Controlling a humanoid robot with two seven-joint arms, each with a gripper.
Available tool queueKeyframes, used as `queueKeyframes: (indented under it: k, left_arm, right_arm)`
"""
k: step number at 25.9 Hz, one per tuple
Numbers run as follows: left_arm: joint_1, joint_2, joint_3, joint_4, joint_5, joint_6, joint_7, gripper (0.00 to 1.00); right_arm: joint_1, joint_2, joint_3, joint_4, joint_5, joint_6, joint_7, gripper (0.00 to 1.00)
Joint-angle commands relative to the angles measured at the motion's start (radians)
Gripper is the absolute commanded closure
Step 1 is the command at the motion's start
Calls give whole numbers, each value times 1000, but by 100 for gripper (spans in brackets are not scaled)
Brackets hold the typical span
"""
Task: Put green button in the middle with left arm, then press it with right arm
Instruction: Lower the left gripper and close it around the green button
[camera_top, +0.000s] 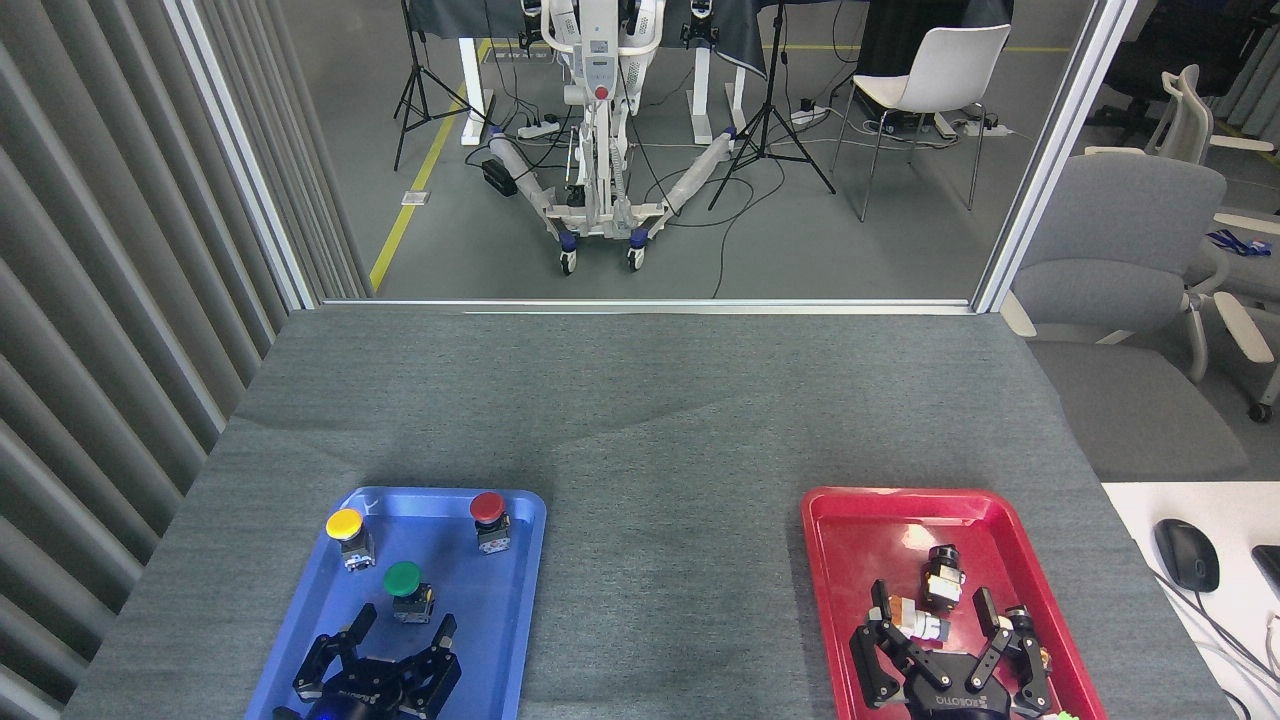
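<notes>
The green button stands upright in the blue tray, in front of the yellow and red ones. My left gripper hovers just below it at the tray's near end, fingers spread open, nothing held. My right gripper is open over the red tray, its fingers around small parts without gripping them. The middle is bare grey felt between the two trays.
A yellow button and a red button stand at the blue tray's far end. Small black and orange parts lie in the red tray. A computer mouse rests on a white desk at right.
</notes>
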Motion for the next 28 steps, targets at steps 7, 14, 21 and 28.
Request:
queueKeyframes:
  k: [7, 14, 21, 28]
  left_arm:
    - [-59, -14, -5, 78, -5, 48, 16, 8]
    - [-113, -7, -5, 161, -6, 50, 28, 23]
    - [-134, -6, -5, 200, -6, 50, 28, 56]
    - [-123, 19, -11, 191, -9, 21, 41, 83]
  right_arm:
    - [-7, 22, 1, 0, 12, 6, 14, 0]
    - [-8, 36, 11, 0, 20, 6, 23, 0]
    - [-8, 39, 8, 3, 43, 0, 22, 0]
    - [-8, 40, 6, 3, 58, -1, 22, 0]
